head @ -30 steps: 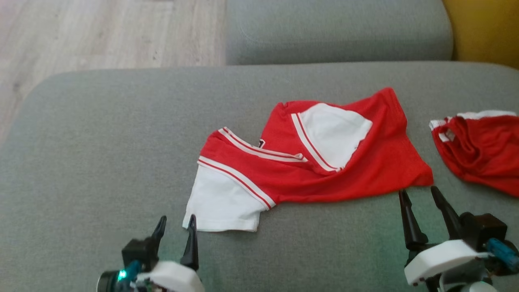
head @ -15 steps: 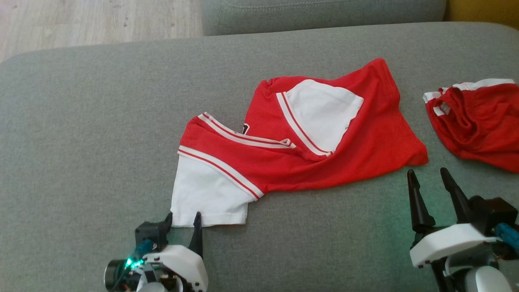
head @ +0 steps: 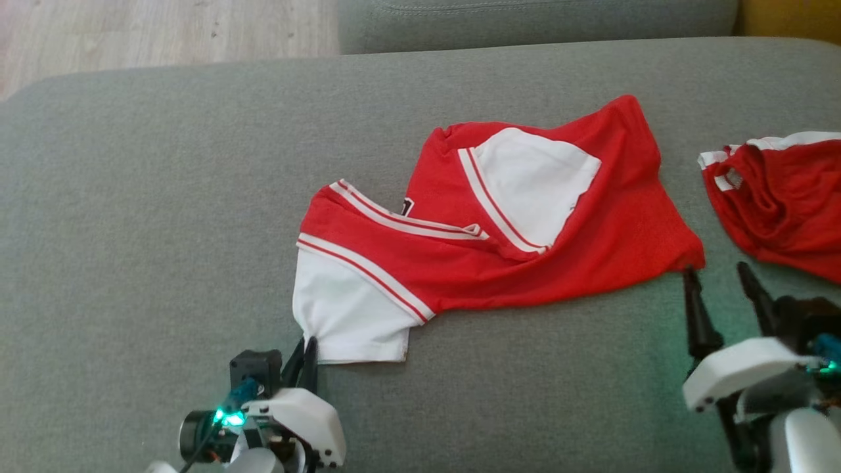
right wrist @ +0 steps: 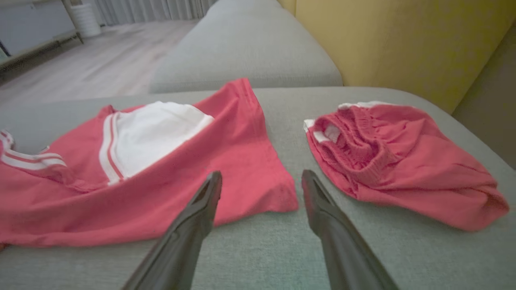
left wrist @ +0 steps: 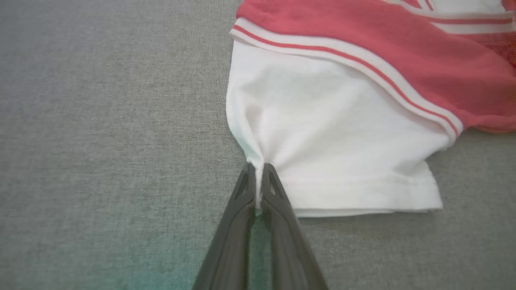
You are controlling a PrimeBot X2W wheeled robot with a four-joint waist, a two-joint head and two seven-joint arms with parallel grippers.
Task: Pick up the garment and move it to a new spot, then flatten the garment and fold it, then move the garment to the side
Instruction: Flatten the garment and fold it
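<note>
The garment [head: 486,263] is a red shirt with white sleeves and striped trim, lying crumpled on the grey sofa cushion [head: 151,217]. My left gripper [head: 306,341] is shut on the near corner of the white sleeve [left wrist: 334,141], and the cloth bunches between the fingertips [left wrist: 246,177]. The right gripper [head: 716,270] stands open at the garment's red lower corner [right wrist: 282,193], which lies between its two fingers [right wrist: 209,189] in the right wrist view.
A second red piece of clothing [head: 782,203] with a ribbed waistband [right wrist: 363,149] lies crumpled at the right. Behind are another grey cushion [head: 525,20], a yellow cushion [right wrist: 383,44] and wooden floor [head: 164,29] at the far left.
My left gripper reached the sleeve corner and closed on it. The right gripper came forward to the red corner, staying open. The camera shifted slightly.
</note>
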